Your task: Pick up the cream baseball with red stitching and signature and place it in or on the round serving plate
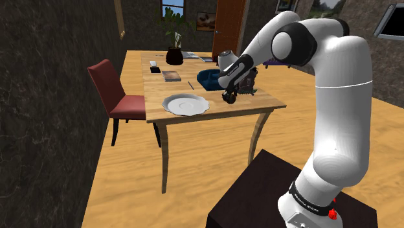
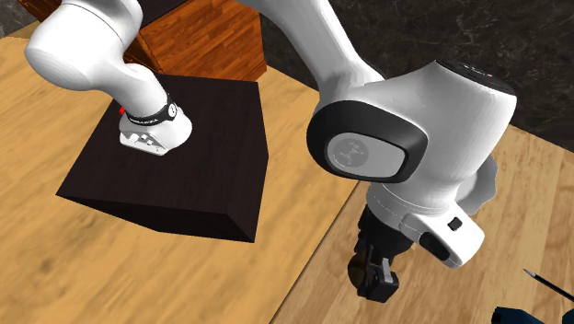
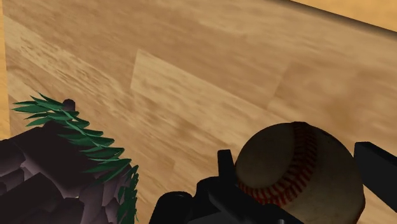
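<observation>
The gripper point(image 3: 296, 158) is clasping the baseball point(image 3: 299, 173): the two black fingers point(image 3: 224, 167) are pressing on its sides, one each side, so the ball is sitting tight between them. The ball is looking dim cream-brown, with red stitching curving over its face. Beyond it the wooden table point(image 3: 191, 70) top is showing. Just beside the gripper a dark rock-like ornament point(image 3: 38, 181) with green fronds point(image 3: 95, 143) is standing on that top. In the shoulder view the white arm point(image 1: 336, 97) is rising from the stand point(image 1: 259, 194) and reaching up and to the view's left. There the gripper point(image 1: 228, 97) is hanging over the table point(image 1: 259, 100) near its near right corner, just in front of a blue object point(image 1: 208, 79). The round white plate point(image 1: 186, 104), wavy-rimmed, is lying on the table to the view's left of the gripper, near it but apart. A red chair point(image 1: 111, 91) is standing at the table's left side, a dark pot with a plant point(image 1: 175, 53) is sitting toward the far end, and some small flat dark items point(image 1: 171, 75) are lying between pot and plate. In the second exterior view the gripper point(image 2: 373, 281) is pointing down over the table point(image 2: 515, 184) close to its edge. The stand point(image 2: 175, 175) is sitting on the wooden floor point(image 2: 55, 267), and a thin pen-like stick point(image 2: 547, 282) is lying on the table at the view's right.
</observation>
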Robot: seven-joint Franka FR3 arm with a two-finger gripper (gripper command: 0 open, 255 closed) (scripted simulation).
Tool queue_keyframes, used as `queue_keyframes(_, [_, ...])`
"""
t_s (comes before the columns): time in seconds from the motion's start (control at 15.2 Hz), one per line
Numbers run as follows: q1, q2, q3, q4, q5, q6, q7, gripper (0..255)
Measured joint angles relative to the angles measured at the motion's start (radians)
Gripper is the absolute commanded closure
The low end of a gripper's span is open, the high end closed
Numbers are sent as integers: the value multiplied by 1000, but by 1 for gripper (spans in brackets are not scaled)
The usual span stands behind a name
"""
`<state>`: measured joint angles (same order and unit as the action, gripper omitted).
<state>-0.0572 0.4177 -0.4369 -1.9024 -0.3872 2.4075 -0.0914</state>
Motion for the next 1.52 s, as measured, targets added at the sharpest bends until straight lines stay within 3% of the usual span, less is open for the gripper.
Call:
queue_keyframes(0.66, [1, -3, 1, 0, 1, -5, -2, 255])
queue_keyframes(1.52, [14, -96, -2, 49, 3, -139, -51, 255])
